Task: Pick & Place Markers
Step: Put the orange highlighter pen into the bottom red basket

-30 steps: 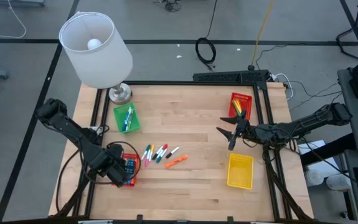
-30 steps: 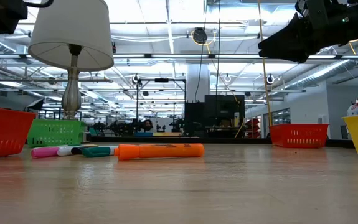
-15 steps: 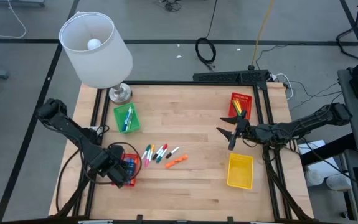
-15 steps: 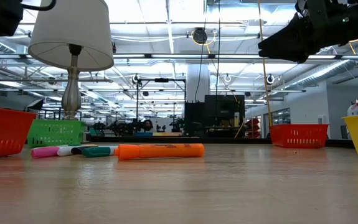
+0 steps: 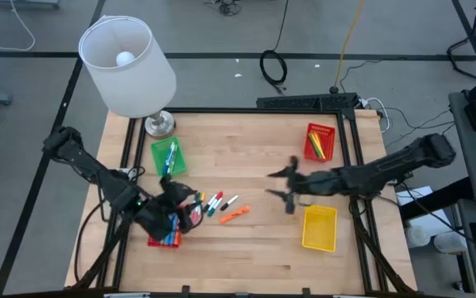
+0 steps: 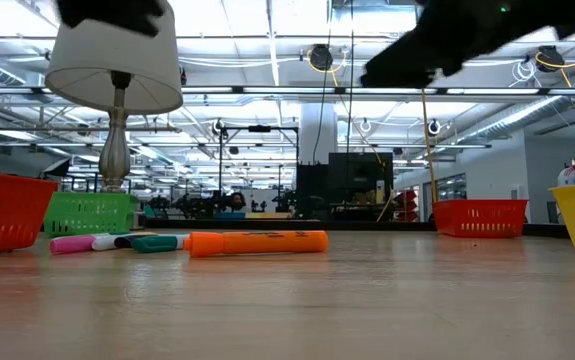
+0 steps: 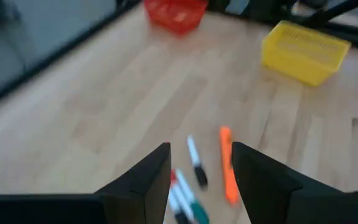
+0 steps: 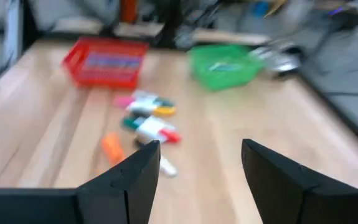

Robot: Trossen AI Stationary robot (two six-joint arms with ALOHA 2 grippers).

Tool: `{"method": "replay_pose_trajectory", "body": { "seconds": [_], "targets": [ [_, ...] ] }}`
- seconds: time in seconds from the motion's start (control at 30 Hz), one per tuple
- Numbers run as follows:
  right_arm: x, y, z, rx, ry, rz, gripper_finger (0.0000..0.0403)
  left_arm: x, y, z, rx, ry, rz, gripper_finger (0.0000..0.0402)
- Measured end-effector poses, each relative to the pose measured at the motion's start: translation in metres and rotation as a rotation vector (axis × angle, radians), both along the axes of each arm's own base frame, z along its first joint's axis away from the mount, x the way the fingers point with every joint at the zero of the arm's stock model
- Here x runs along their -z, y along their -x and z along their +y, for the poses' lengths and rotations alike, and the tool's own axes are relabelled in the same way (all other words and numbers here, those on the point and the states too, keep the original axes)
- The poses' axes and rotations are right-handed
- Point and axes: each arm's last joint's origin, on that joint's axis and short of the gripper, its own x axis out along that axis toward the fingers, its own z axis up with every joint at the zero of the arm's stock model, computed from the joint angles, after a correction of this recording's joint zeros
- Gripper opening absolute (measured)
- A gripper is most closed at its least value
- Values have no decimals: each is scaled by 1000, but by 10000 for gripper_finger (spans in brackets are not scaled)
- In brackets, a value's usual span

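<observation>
On the wooden table, starting at nine o'clock, the left gripper hangs over the near red plastic basket. Its fingers are apart with nothing between them. Just past it, near the middle, lie the loose markers, thin pens in pink, green, red and white, with one fat orange marker at the end of the row.

At three o'clock the right gripper reaches toward the same row, fingers wide apart and holding nothing.

Both arms point at one small pile, so they could bump each other. The pens touch, so closing on one may grab two or roll the others away. Round pens slip easily and might drop beside the yellow plastic basket.
</observation>
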Motion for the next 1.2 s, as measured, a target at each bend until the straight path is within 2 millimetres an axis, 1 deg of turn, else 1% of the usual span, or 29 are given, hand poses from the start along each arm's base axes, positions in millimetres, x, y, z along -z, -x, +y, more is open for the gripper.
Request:
{"method": "replay_pose_trajectory", "body": {
  "seconds": [0.1,0.23,0.33,0.4,0.5,0.6,0.7,0.77,0.87,0.97,1.03,1.13,1.2],
  "targets": [
    [8,-36,11,-105,35,135,212,-11,-12,8,80,-48,-33,177],
    [33,-77,25,-240,77,303,212,-17,-29,18,226,-42,-65,177],
    [54,-102,34,-326,71,414,212,-13,-42,26,422,-25,-133,177],
    [64,-116,38,-352,78,470,212,-7,-45,35,508,-18,-169,173],
    [76,-131,41,-359,94,514,212,-1,-44,53,500,-12,-227,164],
    [86,-140,40,-360,107,536,212,15,-39,72,481,9,-240,152],
    [95,-144,32,-347,98,562,212,26,-34,85,546,59,-329,139],
    [99,-145,27,-356,52,574,212,32,-29,91,607,86,-388,130],
    [106,-145,19,-357,-20,588,212,44,-22,96,647,103,-430,120],
    [111,-144,14,-346,-62,605,212,47,-18,98,660,85,-495,113],
    [115,-140,12,-335,-69,620,208,52,-16,99,659,85,-496,111],
    [121,-135,11,-330,-68,640,190,54,-15,100,656,90,-493,111],
    [125,-131,10,-329,-69,656,170,55,-14,100,656,90,-494,111]
  ]
}}
